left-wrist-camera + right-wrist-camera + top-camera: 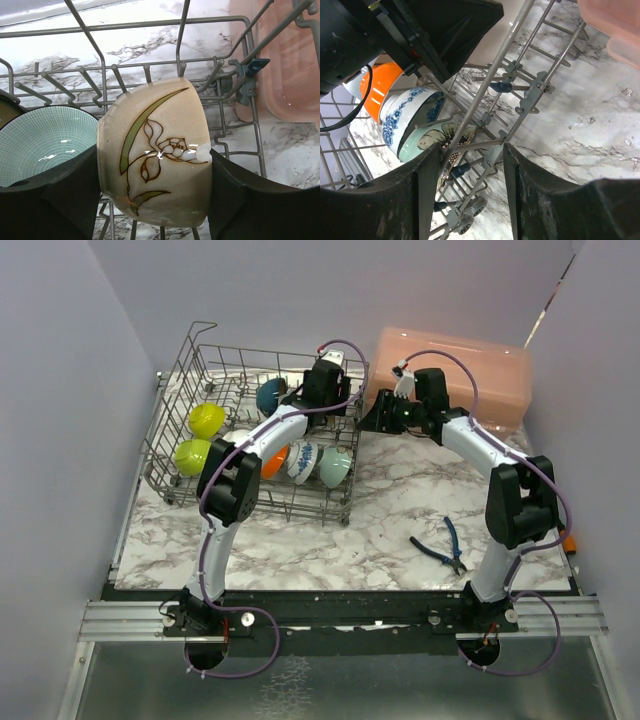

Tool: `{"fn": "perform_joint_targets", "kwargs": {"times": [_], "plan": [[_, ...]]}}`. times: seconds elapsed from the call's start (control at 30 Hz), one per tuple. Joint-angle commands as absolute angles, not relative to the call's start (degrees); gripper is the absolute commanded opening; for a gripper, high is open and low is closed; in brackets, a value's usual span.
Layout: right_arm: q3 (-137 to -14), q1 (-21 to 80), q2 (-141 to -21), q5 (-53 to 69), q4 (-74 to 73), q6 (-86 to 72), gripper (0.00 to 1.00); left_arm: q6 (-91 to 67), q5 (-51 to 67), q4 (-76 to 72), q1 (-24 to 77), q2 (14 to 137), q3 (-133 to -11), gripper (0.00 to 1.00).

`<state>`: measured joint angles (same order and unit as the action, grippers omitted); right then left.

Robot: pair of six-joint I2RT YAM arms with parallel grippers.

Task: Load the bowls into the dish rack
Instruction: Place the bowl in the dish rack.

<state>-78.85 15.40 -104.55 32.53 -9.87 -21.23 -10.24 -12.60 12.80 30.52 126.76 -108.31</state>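
On the marbled worktop (380, 520) the dish rack (230, 365) is sitting part-loaded, so loading is under way. The right fingers (545, 200) are straddling its side wire, parted and gripping nothing. The left fingers (55, 200) are clamping a beige bowl (155, 155), tipped sideways above the tines (119, 79) beside a teal bowl (45, 140). Next, I'd say, it is needing lowering into a free slot, then release.

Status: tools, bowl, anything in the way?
Left tool shut on beige flower bowl, over dish rack. Right tool open at rack's right side. No obstruction seen.
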Motion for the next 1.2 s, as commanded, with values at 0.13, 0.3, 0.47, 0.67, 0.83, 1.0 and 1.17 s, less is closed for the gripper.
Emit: {"fn": "perform_joint_targets", "kwargs": {"times": [0.13,0.3,0.47,0.67,0.83,1.0,1.17], "plan": [[-81.2,15.1,-107.1,34.1,-10.4,-20.8,0.46,-11.4,-11.8,11.8,32.7,130.2,-107.4,0.00],[-81.4,15.1,-107.3,34.3,-10.8,-20.5,0.44,-11.8,-11.2,12.1,32.8,130.3,-107.6,0.00],[-81.6,15.1,-107.2,34.3,-11.2,-20.2,0.44,-12.1,-10.2,12.2,32.8,128.8,-108.7,0.31],[-82.1,15.1,-106.7,33.9,-11.7,-19.9,0.44,-13.3,-8.9,12.2,32.8,125.9,-110.3,0.71],[-82.1,15.2,-106.5,33.8,-12.0,-19.7,0.44,-13.6,-9.4,12.1,32.7,123.5,-111.2,0.89],[-82.2,15.1,-106.1,33.5,-12.3,-19.4,0.44,-14.0,-9.2,12.2,32.0,121.5,-110.7,0.99],[-82.4,15.2,-106.0,33.3,-12.8,-19.0,0.44,-15.4,-7.9,12.2,30.4,119.1,-109.2,0.99]]}}
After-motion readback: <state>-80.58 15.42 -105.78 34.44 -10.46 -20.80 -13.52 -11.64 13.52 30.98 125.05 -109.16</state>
